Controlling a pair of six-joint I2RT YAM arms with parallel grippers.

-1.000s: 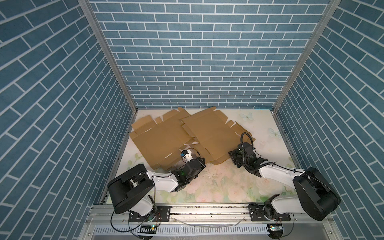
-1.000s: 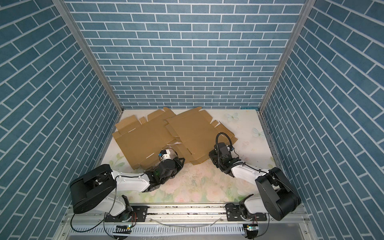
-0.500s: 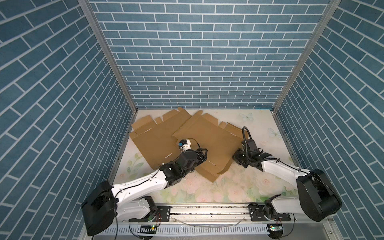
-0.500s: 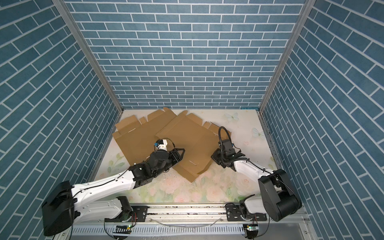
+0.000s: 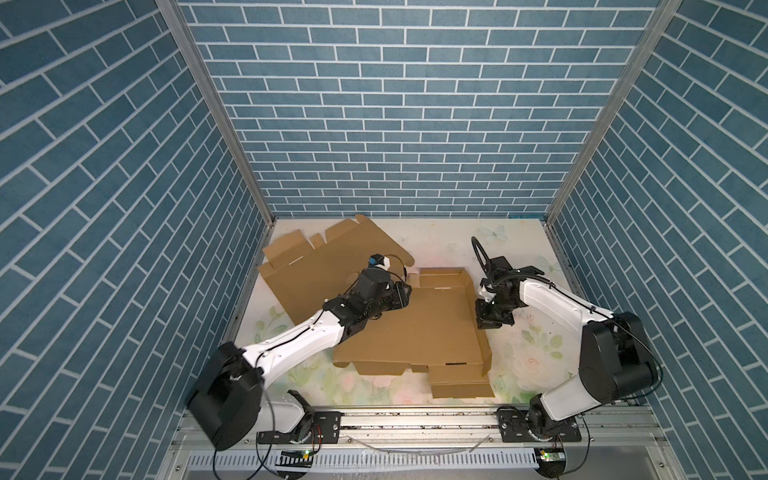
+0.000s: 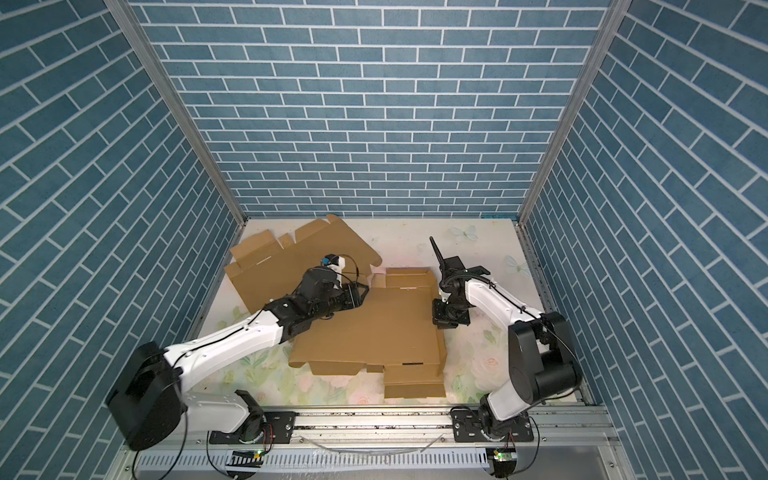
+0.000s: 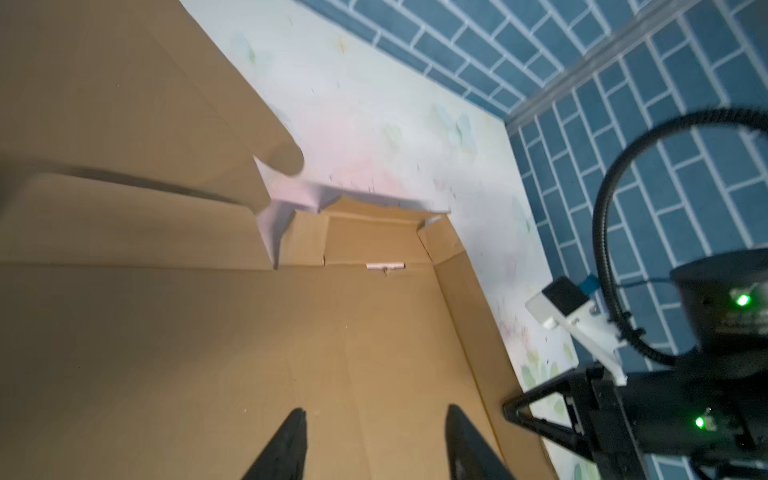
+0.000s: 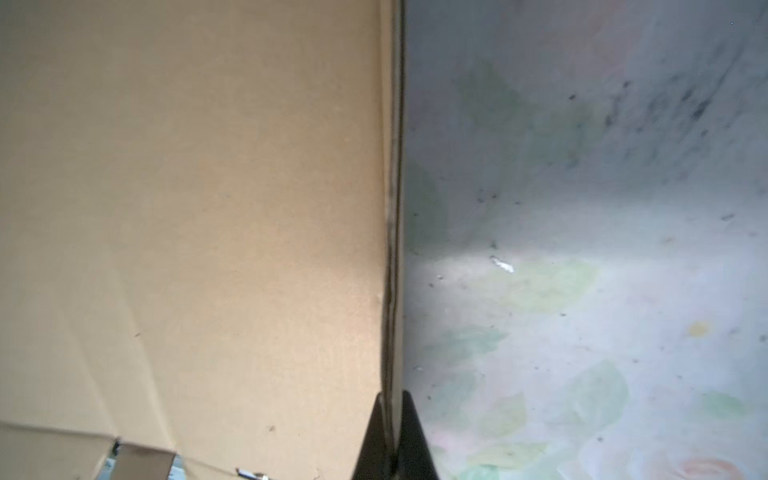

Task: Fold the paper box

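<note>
A: Status, right gripper (image 8: 392, 436)?
B: Clamped on edge of box (image 5: 415, 332); rest spread out beside it on table (image 5: 457, 249).
A: And left gripper (image 7: 376, 432)?
B: Parted, empty; box panel just ahead, lying between both grippers.

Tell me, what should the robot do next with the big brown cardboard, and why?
Probably swing the right gripper inward to stand the side flap upright. It is shut on that flap's edge of the flat brown cardboard box, which lies unfolded on the flowered table, while the open left gripper is over the middle panel.
</note>
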